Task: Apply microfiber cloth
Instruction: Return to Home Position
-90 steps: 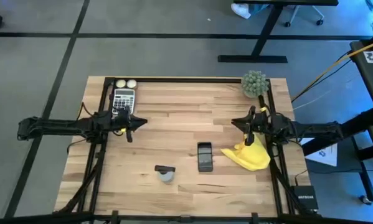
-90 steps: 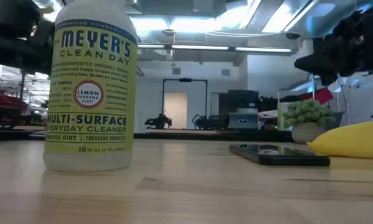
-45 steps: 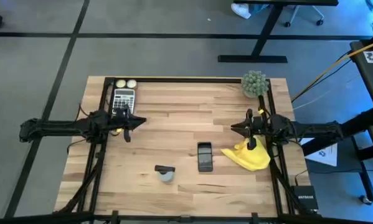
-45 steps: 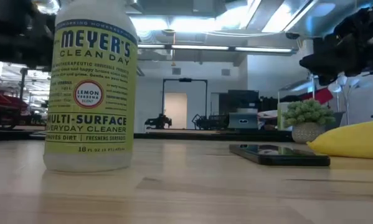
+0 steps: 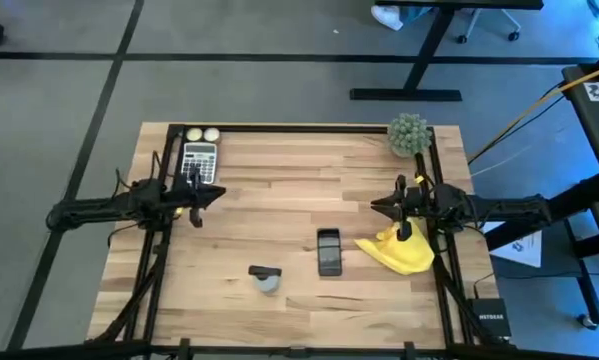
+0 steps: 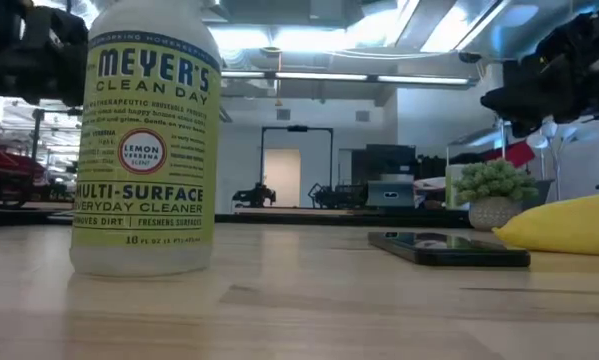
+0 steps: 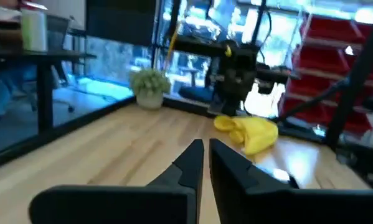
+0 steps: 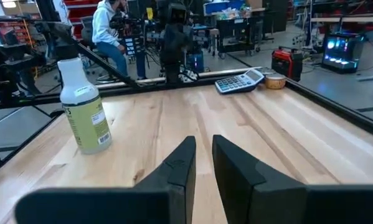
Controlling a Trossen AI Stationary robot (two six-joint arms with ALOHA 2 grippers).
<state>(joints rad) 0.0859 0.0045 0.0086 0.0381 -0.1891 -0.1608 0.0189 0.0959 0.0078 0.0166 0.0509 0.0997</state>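
High view: the microfiber cloth [image 5: 404, 250] is seen bunched in a loose heap on the right part of the table [image 5: 279, 170], just beside the black phone [image 5: 328, 250]. Whether the two touch cannot quite be told from above. The right tool [image 5: 379, 205] is held above the table near the cloth, and the left tool [image 5: 207, 196] is held over the left side, near the calculator [image 5: 199, 160]. In each wrist view the fingers are shown drawn almost together, with only a thin slit between them, and nothing is gripped. The spray bottle [image 5: 266, 279] is stood toward the front, well apart from the cloth.

The cloth is judged light, soft and limp, so it should be expected to drape and fold rather than keep its shape. It would best be taken at a raised fold on top of the heap, pinched from above once the fingers are opened. If it is taken by one edge, the rest is likely to hang and trail, so the phone beside it should be minded.
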